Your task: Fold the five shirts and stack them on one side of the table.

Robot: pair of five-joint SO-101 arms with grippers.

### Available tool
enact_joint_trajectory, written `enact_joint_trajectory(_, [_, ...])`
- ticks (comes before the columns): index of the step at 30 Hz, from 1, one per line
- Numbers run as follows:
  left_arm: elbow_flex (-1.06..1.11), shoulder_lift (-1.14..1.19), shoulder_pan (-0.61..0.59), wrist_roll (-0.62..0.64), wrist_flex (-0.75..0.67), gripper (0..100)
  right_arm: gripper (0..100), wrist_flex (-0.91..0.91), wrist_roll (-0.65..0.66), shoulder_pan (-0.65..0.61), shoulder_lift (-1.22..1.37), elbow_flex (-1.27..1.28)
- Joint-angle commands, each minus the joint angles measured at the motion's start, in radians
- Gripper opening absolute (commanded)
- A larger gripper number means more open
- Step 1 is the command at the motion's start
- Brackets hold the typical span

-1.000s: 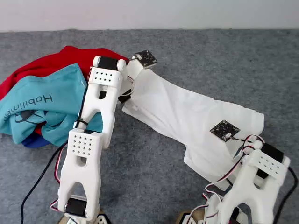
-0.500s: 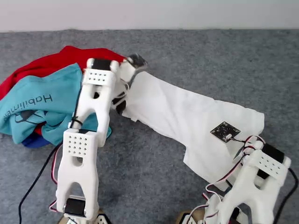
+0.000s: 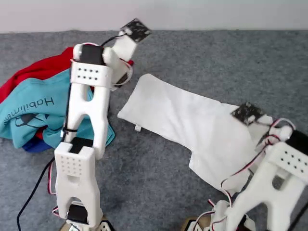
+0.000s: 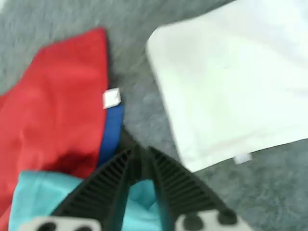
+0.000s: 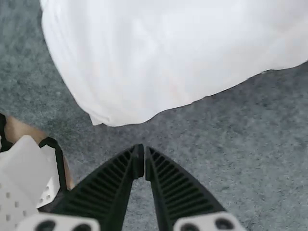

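A white shirt (image 3: 192, 125) lies flat and folded into a long band, running diagonally across the grey table (image 3: 144, 183). A heap of shirts sits at the left: red (image 3: 43, 72), teal (image 3: 43, 106), and a blue one (image 3: 31, 146) peeking out underneath. My left gripper (image 4: 140, 153) is shut on nothing and hovers over the heap's edge, next to the white shirt's (image 4: 231, 82) end. The red shirt (image 4: 57, 106) and blue shirt (image 4: 113, 134) lie below it. My right gripper (image 5: 143, 153) is shut and empty, just off the white shirt's (image 5: 168, 53) near edge.
The left arm (image 3: 86, 125) stands tall between the heap and the white shirt. The right arm (image 3: 274, 178) rises at the near right corner, and its base (image 5: 19, 178) shows beside the gripper. Bare grey table stretches along the back right and the near middle.
The left arm has lifted and swung back toward the heap. The white shirt's end, earlier up at that gripper, now lies flat. The right arm has drawn back to the right.
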Motion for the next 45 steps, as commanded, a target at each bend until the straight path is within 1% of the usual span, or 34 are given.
enact_joint_trajectory(1, [-0.03,-0.063,0.055,0.044,-0.023,1,1.0,0.012,-0.106,-0.031,0.12,-0.152])
enact_joint_trajectory(4, [-0.027,-0.029,0.098,0.206,-0.16,1,1.0,-0.091,-0.269,-0.033,0.291,-0.272])
enact_joint_trajectory(6, [-0.024,0.037,0.115,0.324,-0.302,1,1.0,-0.163,-0.388,-0.039,0.41,-0.358])
enact_joint_trajectory(7, [-0.021,0.091,0.115,0.376,-0.385,1,1.0,-0.186,-0.428,-0.044,0.466,-0.4])
enact_joint_trajectory(10, [-0.024,0.284,0.103,0.514,-0.6,1,1.0,-0.206,-0.48,-0.073,0.618,-0.519])
enact_joint_trajectory(13, [-0.113,0.446,0.091,0.58,-0.703,1,1.0,-0.251,-0.532,-0.071,0.751,-0.601])
enact_joint_trajectory(17, [-0.291,0.6,0.077,0.577,-0.678,1,1.0,-0.372,-0.597,-0.025,0.928,-0.635])
enact_joint_trajectory(20, [-0.421,0.683,0.048,0.532,-0.669,1,1.0,-0.472,-0.601,0.038,1.044,-0.638])
enact_joint_trajectory(22, [-0.492,0.721,0.031,0.526,-0.641,1,1.0,-0.507,-0.601,0.073,1.086,-0.651])
enact_joint_trajectory(24, [-0.549,0.744,0.02,0.526,-0.612,1,1.0,-0.501,-0.598,0.085,1.101,-0.66])
enact_joint_trajectory(26, [-0.595,0.749,0.015,0.529,-0.591,1,1.0,-0.458,-0.597,0.082,1.09,-0.663])
enact_joint_trajectory(31, [-0.674,0.743,0.026,0.526,-0.563,1,1.0,-0.398,-0.591,0.036,1.015,-0.663])
enact_joint_trajectory(35, [-0.742,0.678,0.048,0.525,-0.434,1,1.0,-0.294,-0.466,-0.047,0.891,-0.66])
enact_joint_trajectory(37, [-0.731,0.612,0.057,0.514,-0.347,1,1.0,-0.277,-0.459,-0.077,0.811,-0.66])
enact_joint_trajectory(41, [-0.733,0.496,0.1,0.396,-0.114,1,1.0,-0.277,-0.454,-0.093,0.665,-0.661])
enact_joint_trajectory(43, [-0.737,0.456,0.127,0.361,-0.032,1,1.0,-0.265,-0.45,-0.091,0.619,-0.657])
enact_joint_trajectory(44, [-0.737,0.434,0.138,0.345,-0.005,1,1.0,-0.239,-0.431,-0.093,0.596,-0.647])
enact_joint_trajectory(45, [-0.737,0.413,0.149,0.327,0.014,1,1.0,-0.203,-0.373,-0.099,0.576,-0.635])
